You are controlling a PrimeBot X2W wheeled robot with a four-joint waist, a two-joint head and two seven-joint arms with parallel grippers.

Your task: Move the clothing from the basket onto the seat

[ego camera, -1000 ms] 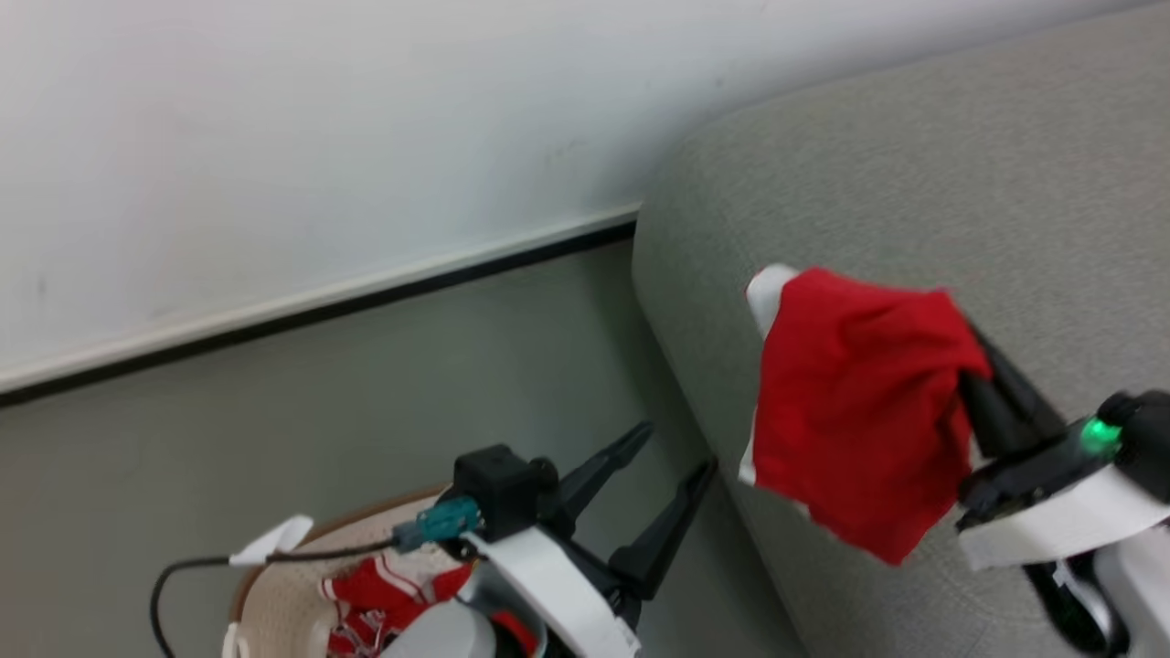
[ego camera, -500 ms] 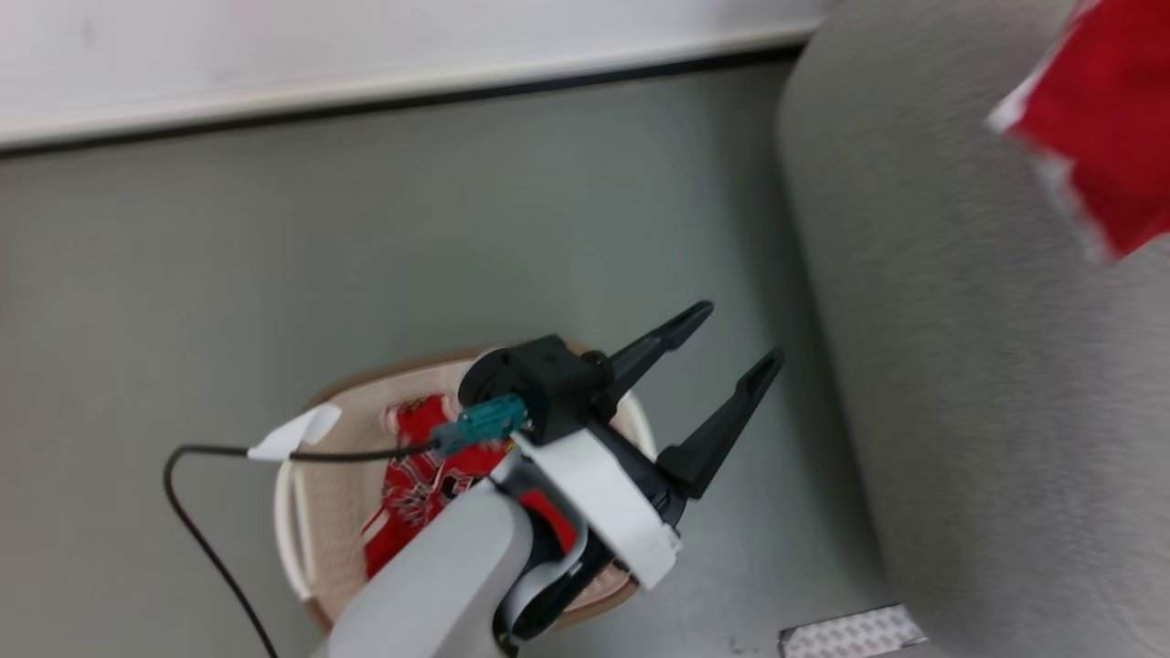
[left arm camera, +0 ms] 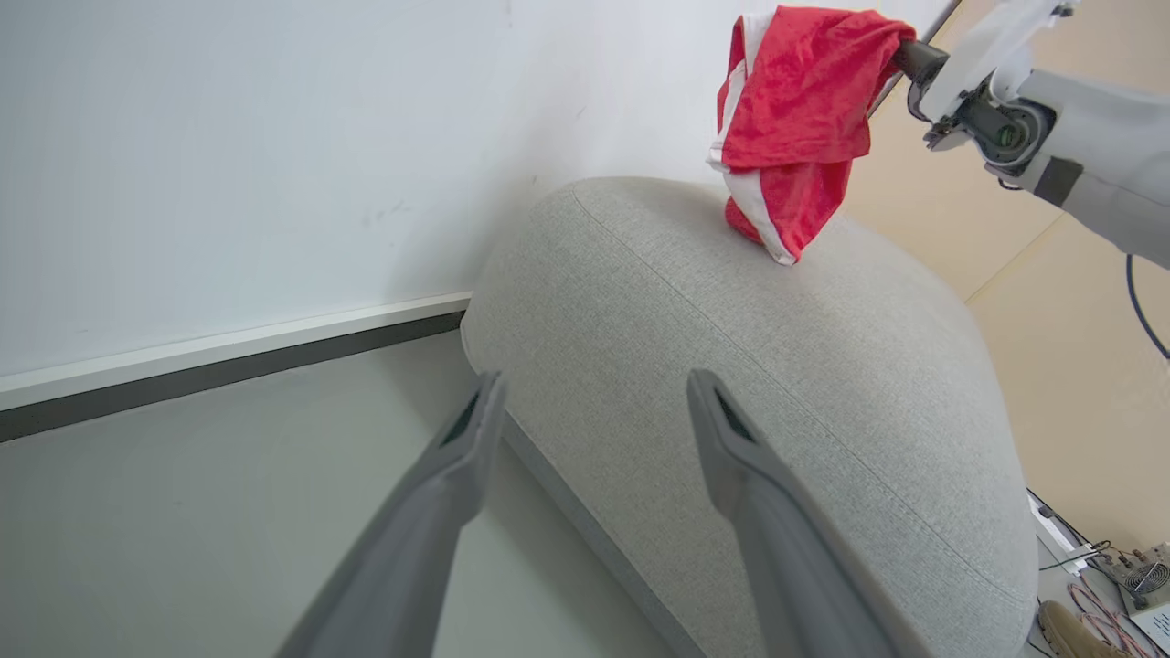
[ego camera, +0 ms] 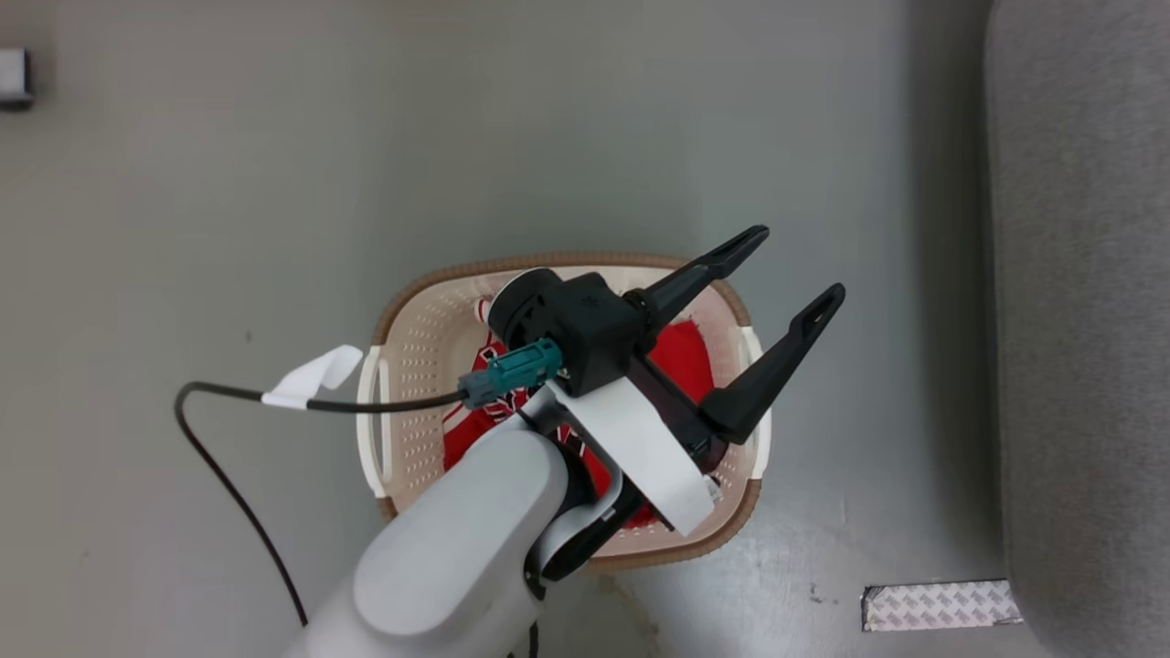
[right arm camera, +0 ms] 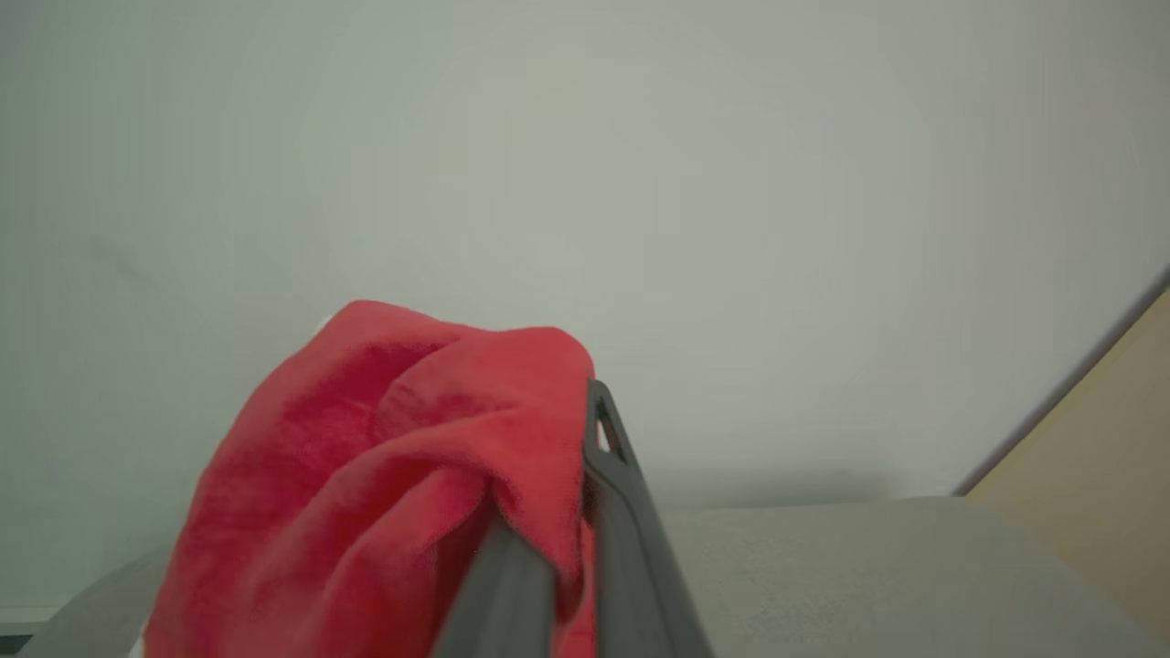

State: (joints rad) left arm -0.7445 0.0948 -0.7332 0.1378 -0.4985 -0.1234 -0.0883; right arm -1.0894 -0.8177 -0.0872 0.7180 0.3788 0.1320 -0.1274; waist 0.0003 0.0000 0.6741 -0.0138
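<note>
The cream basket point(ego camera: 402, 366) with its brown rim stands on the floor in the head view, red and white clothing point(ego camera: 687, 358) lying in it. Above the basket hovers my left gripper point(ego camera: 793, 271), open and empty, fingers pointing up and right. The grey seat point(ego camera: 1079, 320) runs down the right edge and looms ahead in the left wrist view point(left arm camera: 777, 366). My right gripper point(right arm camera: 571, 429) is shut on a red garment point(right arm camera: 393, 475). In the left wrist view that garment point(left arm camera: 795, 119) hangs from the right gripper point(left arm camera: 900, 55), its lower end touching the seat's top.
A black cable point(ego camera: 228, 475) with a white tag loops over the grey floor left of the basket. A strip of patterned tape point(ego camera: 941, 605) lies on the floor beside the seat. A white wall with a dark skirting point(left arm camera: 228, 366) stands behind the seat.
The head camera has tilted down, so the basket now sits in the middle and the wall and held garment have left the view. My left gripper stays open.
</note>
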